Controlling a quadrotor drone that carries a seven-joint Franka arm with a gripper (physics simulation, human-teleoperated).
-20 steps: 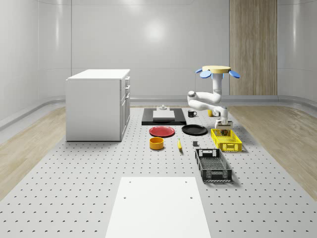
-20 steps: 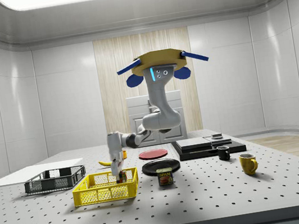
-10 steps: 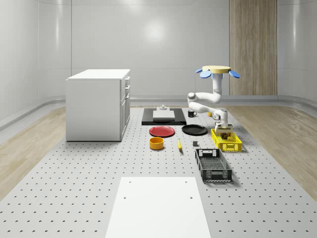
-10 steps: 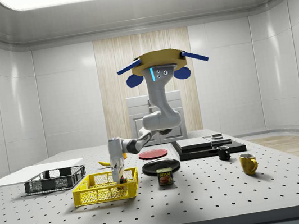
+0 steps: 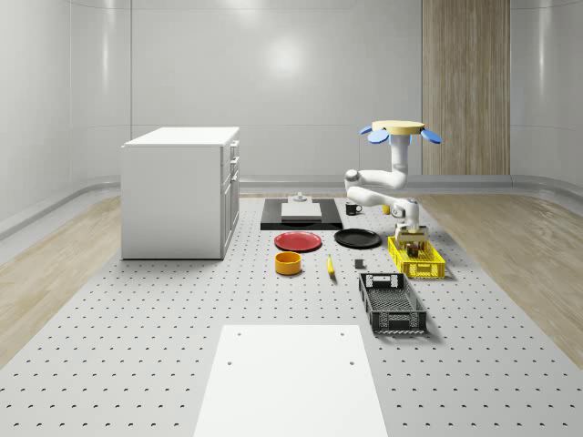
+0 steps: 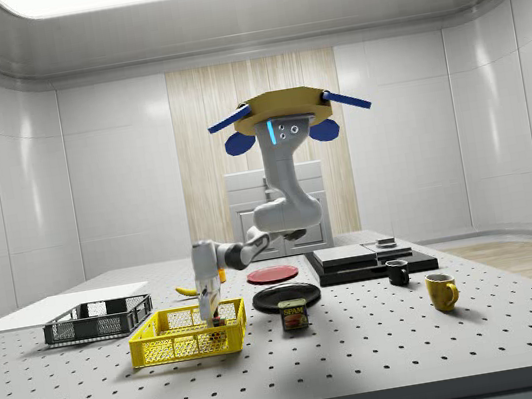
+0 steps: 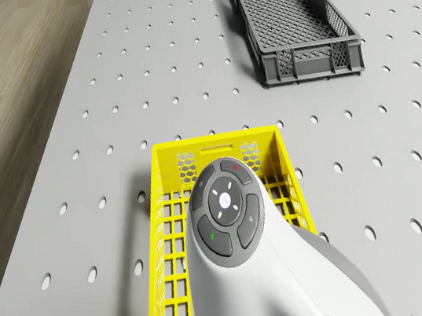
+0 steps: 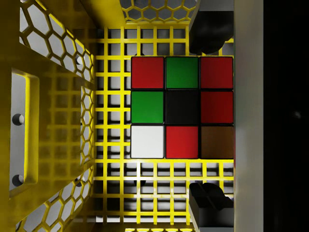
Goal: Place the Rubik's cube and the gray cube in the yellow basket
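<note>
I am hovering the drone (image 6: 281,116) beside the yellow basket (image 6: 188,335), hand (image 8: 208,116) lowered inside it. The Rubik's cube (image 8: 181,107), centre-right of the wrist frame, is lying on the mesh floor directly between my parted fingers (image 8: 211,33), apparently unclamped.

The whole-scene camera stands high and far off, beyond the near edge of the perforated table (image 5: 137,364), looking down its length toward the back wall. The side camera sits low, somewhat above the tabletop, looking across it. Both take in the drone (image 5: 398,129) hovering above the yellow basket (image 5: 428,266). The drone camera looks forward and down past the arm onto the same basket and the gray crate (image 7: 293,18) beyond. The wrist camera looks straight down, very close, into the basket at the Rubik's cube (image 8: 181,107).
</note>
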